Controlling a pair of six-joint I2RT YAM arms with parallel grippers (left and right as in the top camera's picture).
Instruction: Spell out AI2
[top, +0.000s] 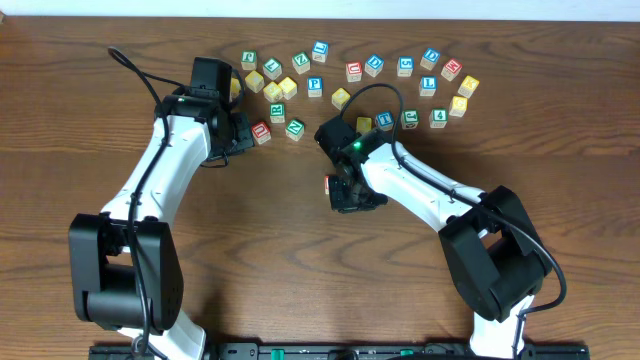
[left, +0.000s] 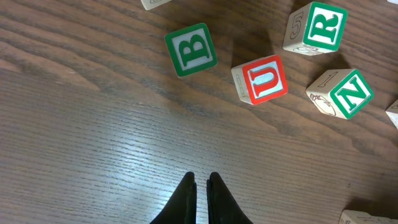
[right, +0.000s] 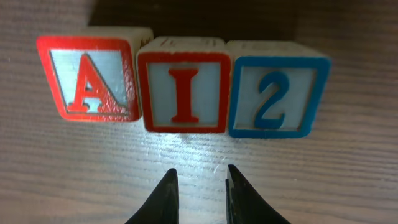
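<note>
In the right wrist view three white-faced cubes stand side by side in a row: the red A (right: 91, 79), the red I (right: 184, 87) and the blue 2 (right: 277, 92), the I touching the 2. My right gripper (right: 199, 177) hovers just in front of the I, part open, with nothing in it. In the overhead view the right gripper (top: 345, 190) covers the row; only a red edge of the A cube (top: 329, 183) shows. My left gripper (left: 202, 180) is shut and empty over bare wood, at the left (top: 243, 138).
Ahead of the left gripper lie a green B cube (left: 191, 49), a red U cube (left: 264, 79), a green R cube (left: 320, 27) and a green N cube (left: 344, 93). Several more letter cubes (top: 375, 66) are scattered along the table's far side.
</note>
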